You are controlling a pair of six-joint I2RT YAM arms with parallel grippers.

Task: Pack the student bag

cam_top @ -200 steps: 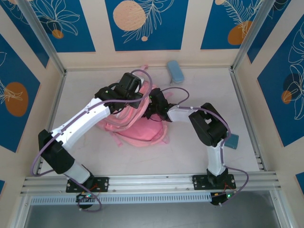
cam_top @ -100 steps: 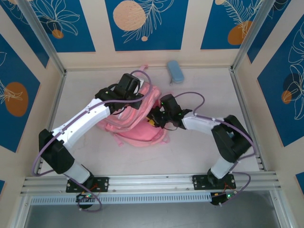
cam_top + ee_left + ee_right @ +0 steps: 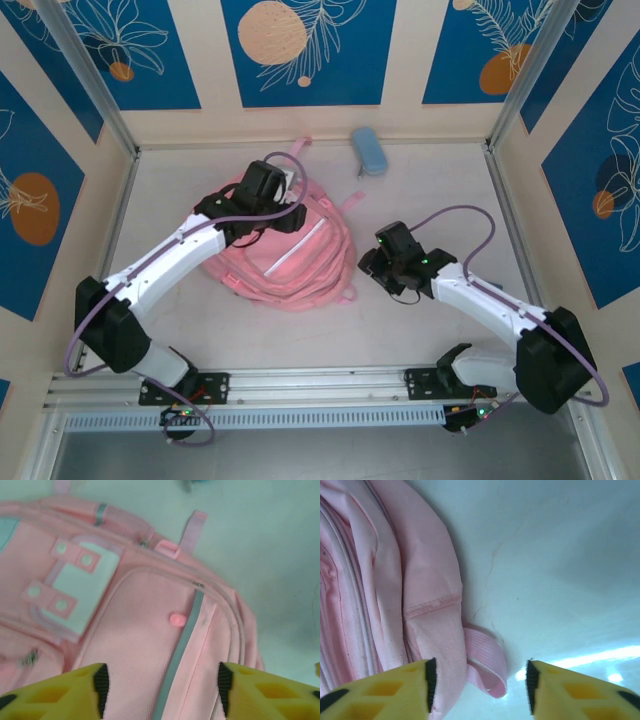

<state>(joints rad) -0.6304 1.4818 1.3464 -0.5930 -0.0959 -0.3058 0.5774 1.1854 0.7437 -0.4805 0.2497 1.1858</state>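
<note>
Large soft pink fabric backpack [image 3: 285, 262] is noted lying flat on the pale grey tabletop [image 3: 440, 195], left of centre, front panel turned up. Its long axis is seen running from the far side toward the near side, slanting slightly rightward at the near end; the carry loop is pointed at the far wall, the strap ends at the near-right corner. In the left wrist view the bag's surface is marked by a white patch [image 3: 82, 597] carrying 2 pink tabs, each with 2 round studs, a grey stripe [image 3: 182, 645] down the pocket front, 1 pink round button beside it, and curved zipper seams. Left gripper [image 3: 160, 690] is held above the front pocket with jaws spread, nothing pinched between them. Right gripper [image 3: 479, 685] is placed at the bag's near-right edge, just over the table, jaws likewise spread; a pink webbing strap loop [image 3: 485, 665] lies on the table below the fingers, not clamped. A small light-blue oblong pencil case [image 3: 369, 150] is recorded by the far wall, well apart from the bag.
</note>
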